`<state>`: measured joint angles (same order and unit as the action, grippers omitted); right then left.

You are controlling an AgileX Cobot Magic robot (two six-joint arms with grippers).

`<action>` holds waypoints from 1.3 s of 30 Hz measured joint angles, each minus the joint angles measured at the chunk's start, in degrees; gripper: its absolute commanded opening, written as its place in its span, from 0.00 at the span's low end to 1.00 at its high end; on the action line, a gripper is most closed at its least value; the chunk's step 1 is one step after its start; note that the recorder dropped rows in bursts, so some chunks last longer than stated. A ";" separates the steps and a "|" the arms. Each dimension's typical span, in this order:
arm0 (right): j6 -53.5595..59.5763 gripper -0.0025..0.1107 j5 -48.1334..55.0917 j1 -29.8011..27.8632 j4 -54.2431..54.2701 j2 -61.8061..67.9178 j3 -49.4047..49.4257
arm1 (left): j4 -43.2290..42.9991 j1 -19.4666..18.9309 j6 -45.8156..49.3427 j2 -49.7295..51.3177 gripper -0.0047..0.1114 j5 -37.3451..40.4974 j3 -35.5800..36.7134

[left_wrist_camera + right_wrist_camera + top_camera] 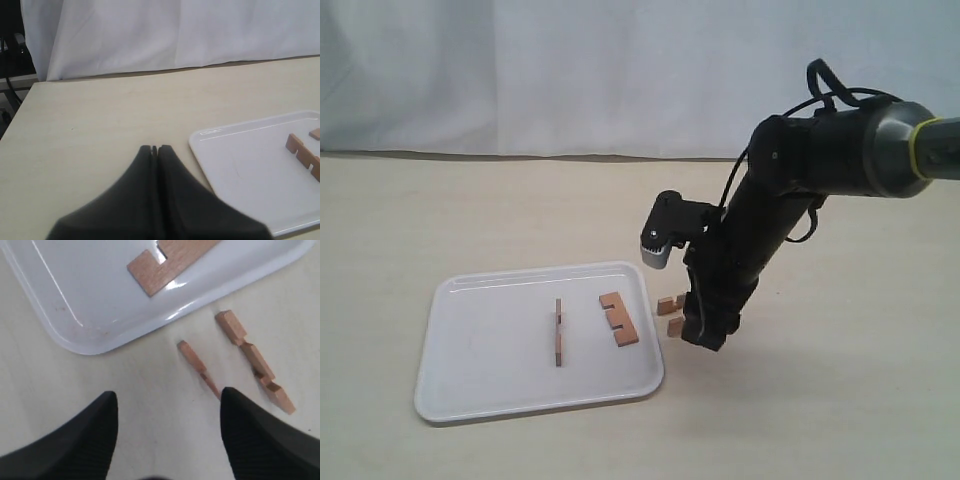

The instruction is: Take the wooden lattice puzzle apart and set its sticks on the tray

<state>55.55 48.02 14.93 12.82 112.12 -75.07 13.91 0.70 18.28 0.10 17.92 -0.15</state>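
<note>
Two reddish-brown notched wooden sticks (618,318) lie on the flat white plastic tray (480,380), and the right gripper (167,407), jaws wide and empty above the other two sticks (252,360) just beside its rim, should next drop and pinch one, probably the nearer, while the left gripper (155,149) rests with tips pressed together.

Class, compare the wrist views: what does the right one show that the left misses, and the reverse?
Right only: the open right hand, plus a thin stick and a notched stick on the table beside the tray. Left only: the shut left hand and the white curtain behind. Both: the table and the tray.
</note>
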 measured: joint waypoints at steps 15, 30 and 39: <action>15.00 0.53 -4.18 0.00 -4.68 3.65 0.00 | 0.00 0.00 0.00 0.00 0.04 0.00 0.00; 15.99 0.42 -7.85 0.00 -6.37 4.38 0.00 | 0.00 0.00 0.00 0.00 0.04 0.00 0.00; 16.83 0.42 -7.00 0.00 -6.45 5.32 0.00 | 0.00 0.00 0.00 0.00 0.04 0.00 0.00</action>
<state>72.37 41.02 14.93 6.37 117.44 -75.07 13.91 0.70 18.28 0.10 17.92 -0.15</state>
